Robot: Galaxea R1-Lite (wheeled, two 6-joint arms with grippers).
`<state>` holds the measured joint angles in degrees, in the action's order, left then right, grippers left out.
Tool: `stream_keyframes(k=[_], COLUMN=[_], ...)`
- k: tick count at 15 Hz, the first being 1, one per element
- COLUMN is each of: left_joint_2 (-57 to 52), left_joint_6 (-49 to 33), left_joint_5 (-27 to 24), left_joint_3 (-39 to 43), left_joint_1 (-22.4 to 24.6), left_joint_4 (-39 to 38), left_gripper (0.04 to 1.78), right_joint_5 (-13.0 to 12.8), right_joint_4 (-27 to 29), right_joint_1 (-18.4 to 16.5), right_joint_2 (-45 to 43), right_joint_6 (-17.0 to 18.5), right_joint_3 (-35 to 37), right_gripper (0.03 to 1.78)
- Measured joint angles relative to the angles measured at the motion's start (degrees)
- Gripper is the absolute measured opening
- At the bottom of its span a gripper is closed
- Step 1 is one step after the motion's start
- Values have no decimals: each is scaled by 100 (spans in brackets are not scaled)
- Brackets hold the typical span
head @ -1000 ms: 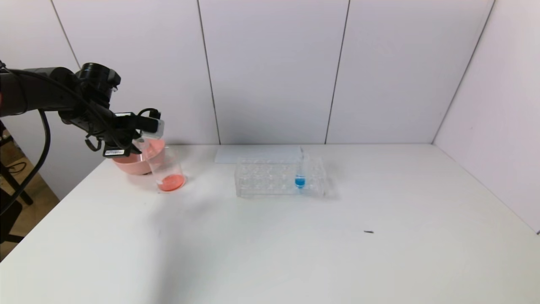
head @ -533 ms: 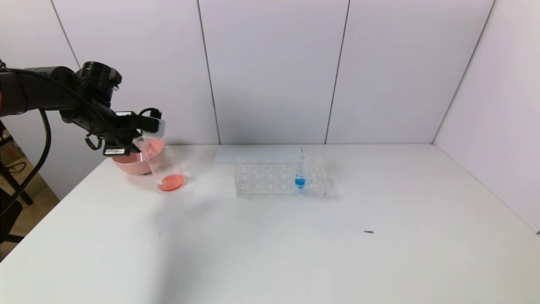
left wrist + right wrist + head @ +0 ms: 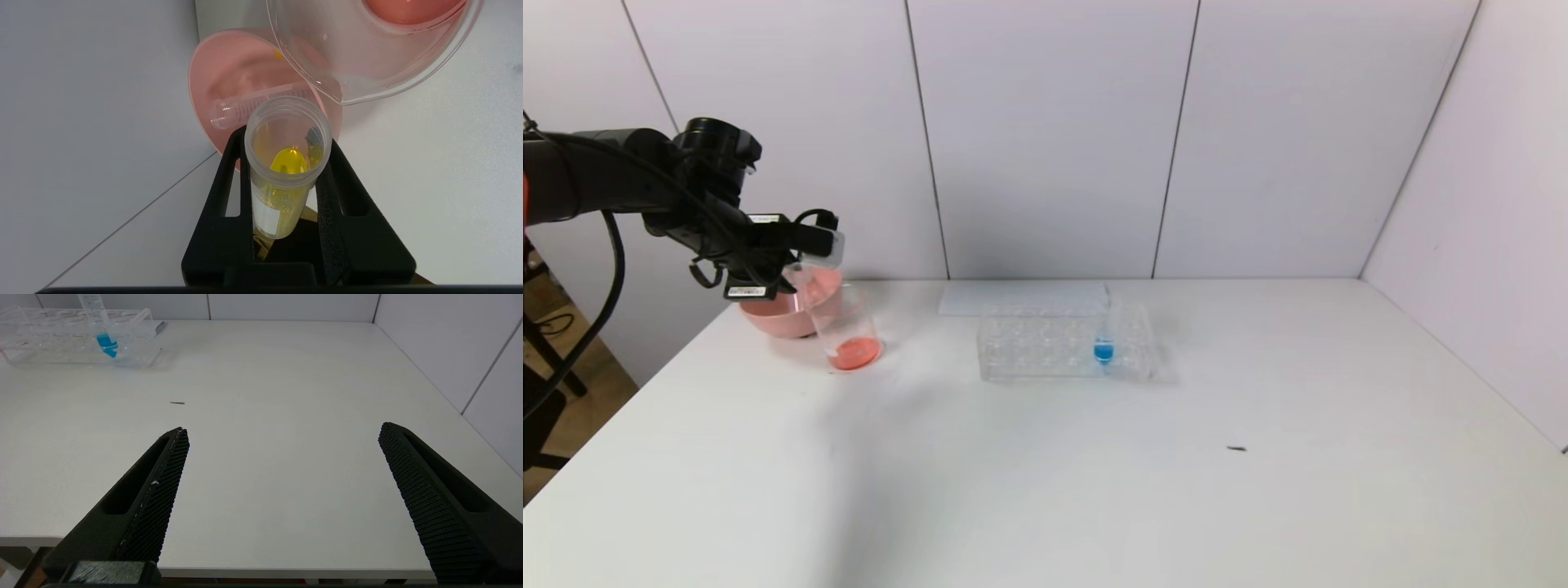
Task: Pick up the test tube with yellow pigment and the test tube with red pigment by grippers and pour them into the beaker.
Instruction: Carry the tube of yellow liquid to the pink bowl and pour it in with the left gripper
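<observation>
My left gripper (image 3: 788, 273) is shut on the test tube with yellow pigment (image 3: 286, 171). It holds the tube tilted above the table's far left, its open mouth just short of the beaker's lip. Yellow liquid still sits inside the tube. The beaker (image 3: 849, 327) stands beside the pink bowl with red-orange liquid at its bottom; its rim (image 3: 367, 77) also shows in the left wrist view. No tube with red liquid shows. My right gripper (image 3: 282, 428) is open and empty over the table's near edge, out of the head view.
A pink bowl (image 3: 776, 314) stands behind the beaker, and a clear empty tube (image 3: 253, 106) lies in it. A clear tube rack (image 3: 1045, 343) at the middle back holds a blue-liquid tube (image 3: 1103, 347). A small dark speck (image 3: 1236, 448) lies on the white table.
My left gripper has held still with the yellow tube in it. Nothing has moved.
</observation>
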<state>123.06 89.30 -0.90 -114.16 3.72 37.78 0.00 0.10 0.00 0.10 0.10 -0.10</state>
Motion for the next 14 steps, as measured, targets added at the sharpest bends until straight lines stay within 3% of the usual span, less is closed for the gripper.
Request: stream_keyframes(k=[14], left_joint_2=[6], left_joint_6=[174], left_joint_5=[486], left_joint_3=[2], left_joint_1=[-105], left_joint_4=[-85], left_gripper=[46], right_joint_5=[0], right_joint_4=[0], right_joint_1=[0], right_joint_2=[0], right_joint_6=[0], right_joint_3=[0], right_gripper=[170])
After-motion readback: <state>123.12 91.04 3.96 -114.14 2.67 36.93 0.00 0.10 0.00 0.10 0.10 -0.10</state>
